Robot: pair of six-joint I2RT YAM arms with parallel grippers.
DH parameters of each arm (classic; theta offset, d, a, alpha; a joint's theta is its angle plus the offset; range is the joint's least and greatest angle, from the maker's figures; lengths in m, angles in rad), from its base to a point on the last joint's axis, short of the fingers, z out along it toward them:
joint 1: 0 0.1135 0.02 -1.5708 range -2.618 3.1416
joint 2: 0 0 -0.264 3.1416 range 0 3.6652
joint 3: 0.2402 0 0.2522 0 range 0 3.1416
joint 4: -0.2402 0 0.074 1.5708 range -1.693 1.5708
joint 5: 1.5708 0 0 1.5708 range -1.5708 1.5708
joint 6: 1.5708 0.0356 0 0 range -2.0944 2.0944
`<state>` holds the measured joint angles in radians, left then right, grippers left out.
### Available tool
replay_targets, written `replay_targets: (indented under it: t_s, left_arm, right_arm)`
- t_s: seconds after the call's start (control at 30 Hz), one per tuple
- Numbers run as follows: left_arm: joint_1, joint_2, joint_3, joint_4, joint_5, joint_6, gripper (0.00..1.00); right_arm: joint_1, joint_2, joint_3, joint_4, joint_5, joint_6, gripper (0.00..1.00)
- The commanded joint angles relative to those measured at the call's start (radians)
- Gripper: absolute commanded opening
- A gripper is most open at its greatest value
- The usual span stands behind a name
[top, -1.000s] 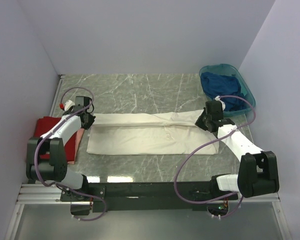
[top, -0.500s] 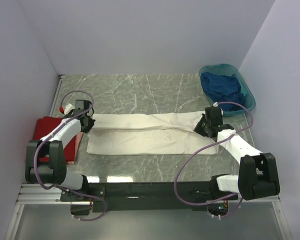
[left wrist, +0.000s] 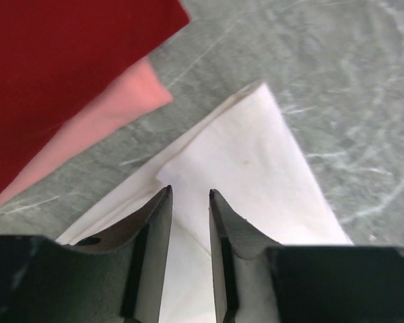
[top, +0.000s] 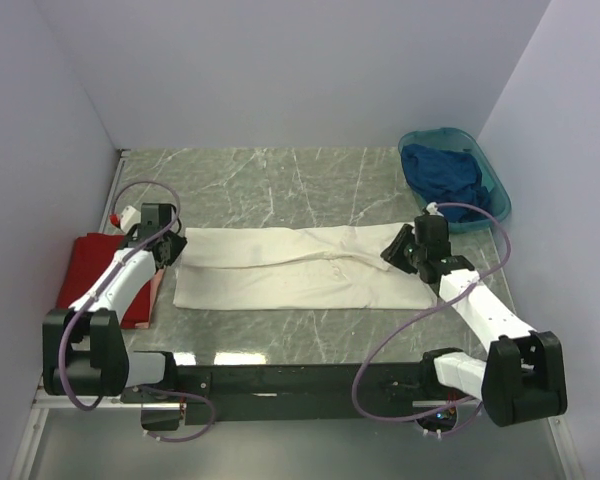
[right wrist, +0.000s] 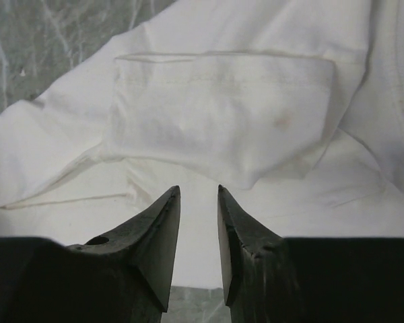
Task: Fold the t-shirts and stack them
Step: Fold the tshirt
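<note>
One red t-shirt [top: 98, 265] lies at the left edge of the marble table [top: 280, 175]. Left gripper [left wrist: 189, 193], jaws narrowly apart and empty, hangs over the left corner of the cream-white t-shirt [top: 300, 270], which is spread lengthwise mid-table. Right gripper [right wrist: 198, 190], also narrowly parted and empty, hangs over its right end. Dark blue t-shirt [top: 442, 172] fills the teal basin [top: 495, 185] at the far right. Bare marble extends behind.

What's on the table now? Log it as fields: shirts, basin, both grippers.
cream-white shirt: folded into a long strip, lying flat, centre
red shirt: lying at the far left
dark blue shirt: crumpled in the teal basin, far right
left gripper: open, over the strip's left end, holding nothing
right gripper: open, over the strip's right end, holding nothing
</note>
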<state>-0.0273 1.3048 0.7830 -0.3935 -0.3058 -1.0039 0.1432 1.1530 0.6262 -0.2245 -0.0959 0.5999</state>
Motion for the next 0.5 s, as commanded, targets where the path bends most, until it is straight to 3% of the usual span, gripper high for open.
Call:
replay_targets:
  t_s: [0.0, 0.23, 0.47]
  left_arm:
    - [0.000, -0.029, 0.021, 0.028, 0.059, 0.033, 0.33]
    - [-0.193, 0.126, 0.157, 0.028, 0.053, 0.007, 0.29]
    - [-0.286, 0.292, 0.225, 0.068, 0.091, 0.005, 0.23]
  right_arm:
    - [0.074, -0.030, 0.050, 0.008, 0.008, -0.015, 0.37]
    - [0.232, 0.171, 0.262, -0.001, 0.133, -0.028, 0.36]
    - [0.260, 0.425, 0.463, -0.067, 0.269, -0.068, 0.36]
